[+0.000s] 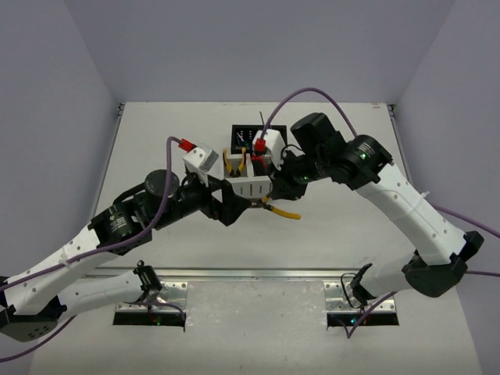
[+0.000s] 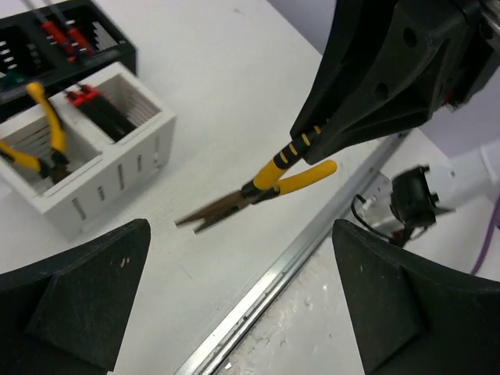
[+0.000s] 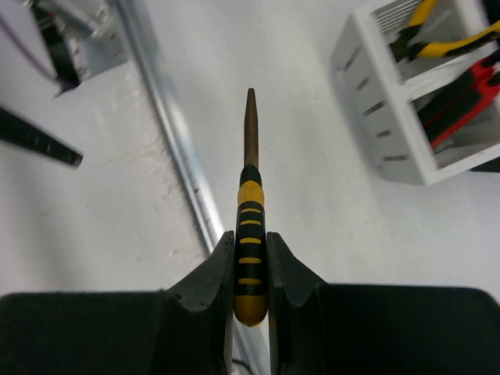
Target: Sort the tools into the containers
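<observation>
The right fingers [image 3: 215, 273] are clamped on one yellow-and-black handle of the pliers [image 3: 250, 203], whose nose slants down toward the counter [image 2: 234, 94] near the white box [image 2: 117, 176]. The left fingers [image 2: 86, 281] stand wide apart, holding nothing, facing the pliers' nose. The white box holds a second pair [image 2: 47, 129] in one compartment and a knife [image 2: 98, 109] in the other; screwdrivers [image 2: 58, 35] lie in the black box [image 2: 117, 47] behind.

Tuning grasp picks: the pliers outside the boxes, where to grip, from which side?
Pliers: one striped handle near its end, coming from the handle side, as the right tool does. Handles splay apart, leaving finger room; the nose tapers thin.
</observation>
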`<state>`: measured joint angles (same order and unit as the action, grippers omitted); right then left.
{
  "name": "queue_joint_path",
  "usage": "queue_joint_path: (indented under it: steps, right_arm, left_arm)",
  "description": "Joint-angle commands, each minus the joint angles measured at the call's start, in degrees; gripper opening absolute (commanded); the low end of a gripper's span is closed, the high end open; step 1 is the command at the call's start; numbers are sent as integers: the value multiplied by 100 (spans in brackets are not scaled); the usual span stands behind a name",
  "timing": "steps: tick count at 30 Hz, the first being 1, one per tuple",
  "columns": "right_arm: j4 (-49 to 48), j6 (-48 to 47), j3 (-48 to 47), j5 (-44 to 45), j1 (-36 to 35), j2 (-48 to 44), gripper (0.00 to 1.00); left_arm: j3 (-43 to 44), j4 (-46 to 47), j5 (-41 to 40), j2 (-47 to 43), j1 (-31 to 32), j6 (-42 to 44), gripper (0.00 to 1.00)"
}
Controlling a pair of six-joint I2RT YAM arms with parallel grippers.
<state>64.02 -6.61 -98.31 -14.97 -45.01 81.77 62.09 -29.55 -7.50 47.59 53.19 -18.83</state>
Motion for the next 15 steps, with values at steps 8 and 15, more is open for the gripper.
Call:
queue_joint_path:
  steps: [8,15]
  right_arm:
    - [425,-807,408,-2561,-34,-444,0]
    - [335,-724,263,-2725,-43,-292,0]
  left_arm:
    - [-324,1199,3638,384,34,1243,81]
    - [-496,1759,4488,646,56,1060,54]
